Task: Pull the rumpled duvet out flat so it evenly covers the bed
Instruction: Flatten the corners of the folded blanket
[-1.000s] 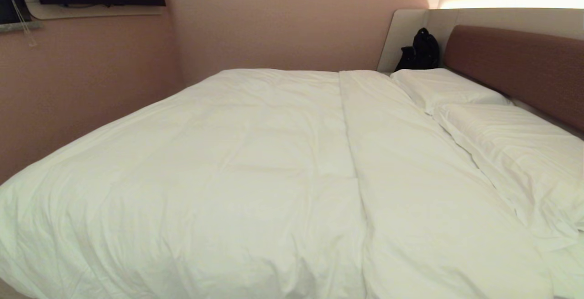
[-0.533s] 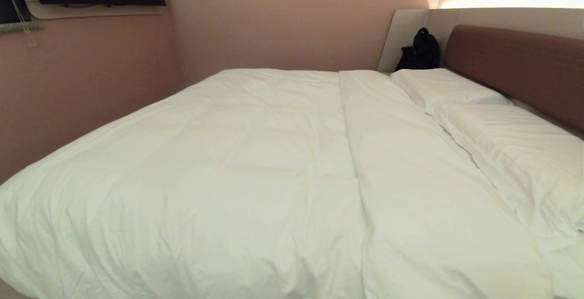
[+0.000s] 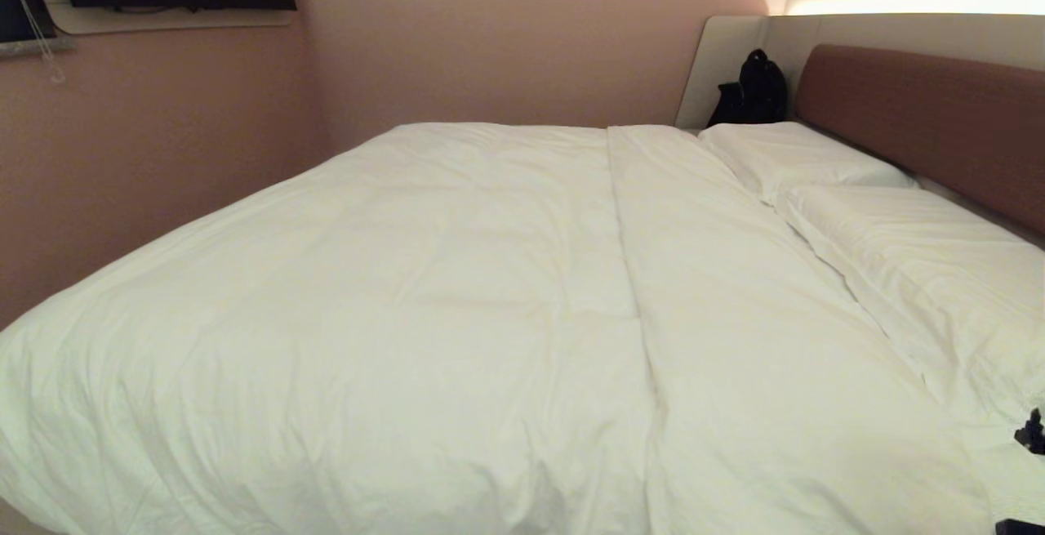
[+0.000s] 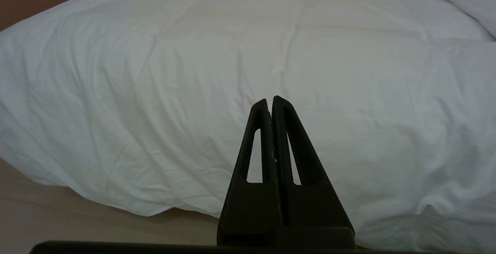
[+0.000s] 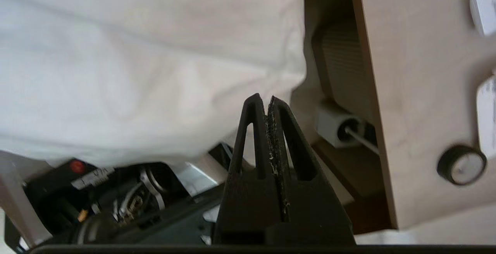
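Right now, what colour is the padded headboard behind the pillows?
The padded headboard is reddish-brown, plain with no pattern, set in a pale grey surround. The head view shows it best.

The left gripper is keeping its two black fingers pressed together with nothing between them, and the right gripper is also holding its fingers closed and empty, only just showing at the head view's right edge.

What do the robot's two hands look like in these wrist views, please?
Both the left hand and the right hand are matte black, each with two tapered triangular fingers pierced by long slots. The right hand's inner pads carry pale flecks; the left's look clean. No cables or markings show on either.
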Robot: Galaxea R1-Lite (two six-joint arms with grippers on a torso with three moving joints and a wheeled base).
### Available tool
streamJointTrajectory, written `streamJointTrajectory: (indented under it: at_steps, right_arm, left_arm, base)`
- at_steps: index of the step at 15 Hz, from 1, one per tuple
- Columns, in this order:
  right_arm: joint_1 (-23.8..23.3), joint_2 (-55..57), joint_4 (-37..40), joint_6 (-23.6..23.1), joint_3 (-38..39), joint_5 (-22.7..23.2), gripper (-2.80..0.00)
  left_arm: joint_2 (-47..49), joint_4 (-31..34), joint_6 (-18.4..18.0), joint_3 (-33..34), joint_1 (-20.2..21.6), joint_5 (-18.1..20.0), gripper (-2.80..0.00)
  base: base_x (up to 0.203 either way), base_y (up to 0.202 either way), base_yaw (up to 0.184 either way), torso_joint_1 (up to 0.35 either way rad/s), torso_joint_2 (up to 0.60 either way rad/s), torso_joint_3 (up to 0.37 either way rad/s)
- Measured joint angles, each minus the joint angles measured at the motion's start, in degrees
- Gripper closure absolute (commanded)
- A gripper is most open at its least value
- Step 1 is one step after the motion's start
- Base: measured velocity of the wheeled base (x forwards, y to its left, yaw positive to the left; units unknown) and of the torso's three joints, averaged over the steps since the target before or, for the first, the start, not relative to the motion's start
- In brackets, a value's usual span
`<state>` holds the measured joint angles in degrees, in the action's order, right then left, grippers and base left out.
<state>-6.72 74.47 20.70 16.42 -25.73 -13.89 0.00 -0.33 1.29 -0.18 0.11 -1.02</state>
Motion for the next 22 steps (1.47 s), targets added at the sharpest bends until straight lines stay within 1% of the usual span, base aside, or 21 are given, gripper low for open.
streamJointTrajectory:
  at_steps: [6, 11, 16, 18, 22]
  right_arm:
    - [-0.4, 2.0, -6.2, -0.6, 1.9, 0.4, 0.00]
    - [-0.4, -1.1, -7.2, -0.5, 3.0, 0.8, 0.00]
    - [-0.3, -12.4, -5.1, -0.9, 3.1, 1.0, 0.00]
    - [-0.3, -18.3, -3.2, -0.9, 3.2, 1.0, 0.00]
    - [-0.3, -30.3, 3.1, -0.9, 2.8, 1.0, 0.00]
  left_arm:
    - [0.0, 0.0, 0.0, 0.0, 0.0, 0.0, 0.00]
    - [0.0, 0.0, 0.0, 0.0, 0.0, 0.0, 0.00]
    - [0.0, 0.0, 0.0, 0.0, 0.0, 0.0, 0.00]
    - [0.0, 0.0, 0.0, 0.0, 0.0, 0.0, 0.00]
    - [0.0, 0.0, 0.0, 0.0, 0.0, 0.0, 0.00]
  base:
    - [0.000, 0.000, 0.000, 0.000, 0.00, 0.000]
    - [0.000, 0.000, 0.000, 0.000, 0.00, 0.000]
    - [0.000, 0.000, 0.000, 0.000, 0.00, 0.000]
    - [0.000, 0.000, 0.000, 0.000, 0.00, 0.000]
    - [0.000, 0.000, 0.000, 0.000, 0.00, 0.000]
